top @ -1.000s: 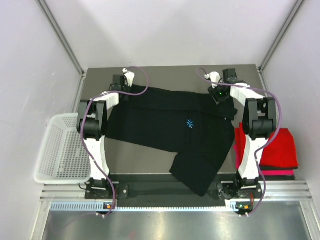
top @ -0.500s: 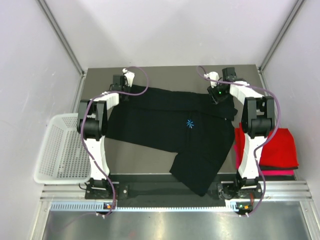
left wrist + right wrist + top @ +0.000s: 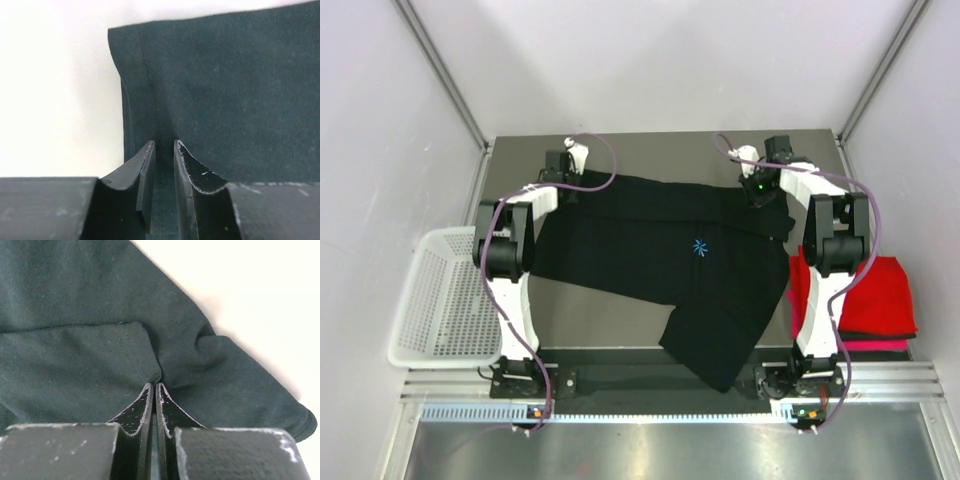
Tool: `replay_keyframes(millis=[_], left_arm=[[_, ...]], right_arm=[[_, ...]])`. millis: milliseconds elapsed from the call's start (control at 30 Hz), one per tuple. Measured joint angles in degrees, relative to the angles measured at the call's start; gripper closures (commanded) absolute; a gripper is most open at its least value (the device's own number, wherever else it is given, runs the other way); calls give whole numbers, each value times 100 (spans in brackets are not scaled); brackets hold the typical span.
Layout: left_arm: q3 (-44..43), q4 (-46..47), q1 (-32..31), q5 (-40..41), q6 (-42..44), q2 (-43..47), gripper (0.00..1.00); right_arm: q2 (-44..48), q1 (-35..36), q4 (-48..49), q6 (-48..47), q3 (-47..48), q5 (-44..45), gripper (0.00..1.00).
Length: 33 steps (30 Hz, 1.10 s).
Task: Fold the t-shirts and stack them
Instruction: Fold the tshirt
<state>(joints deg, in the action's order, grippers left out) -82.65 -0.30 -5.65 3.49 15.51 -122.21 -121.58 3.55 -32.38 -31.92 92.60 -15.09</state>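
the white basket (image 3: 440, 295) sits at 9 o'clock, out of the way. the left gripper (image 3: 164, 145), at 11 o'clock, is at the hemmed corner of the black shirt (image 3: 650, 235) with narrow, empty jaws. the shirt's far edge runs 9 to 3 between both grippers, its body trailing toward 5 o'clock. the right gripper (image 3: 153, 387), at 1 o'clock, is clenched on a fold of the same shirt. the red shirt (image 3: 885, 290) lies on the magenta shirt (image 3: 880, 345) at 4 o'clock, just beside the black one; a pull toward 6 o'clock looks unobstructed.
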Motion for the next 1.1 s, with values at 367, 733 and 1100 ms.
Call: replay_keyframes(millis=[367,733,1100], left_arm=[[382,-330,11,20,-42,450,73],[846,-365,26,59,4,1119,72],[826,-479,26,55,7,1128,71]], right_arm=[[1287,116,-140,0,-931,11,100],[3270,1650,-372,273,-3228,177,75],[4015,1497,-400,256,-2986,509,73]])
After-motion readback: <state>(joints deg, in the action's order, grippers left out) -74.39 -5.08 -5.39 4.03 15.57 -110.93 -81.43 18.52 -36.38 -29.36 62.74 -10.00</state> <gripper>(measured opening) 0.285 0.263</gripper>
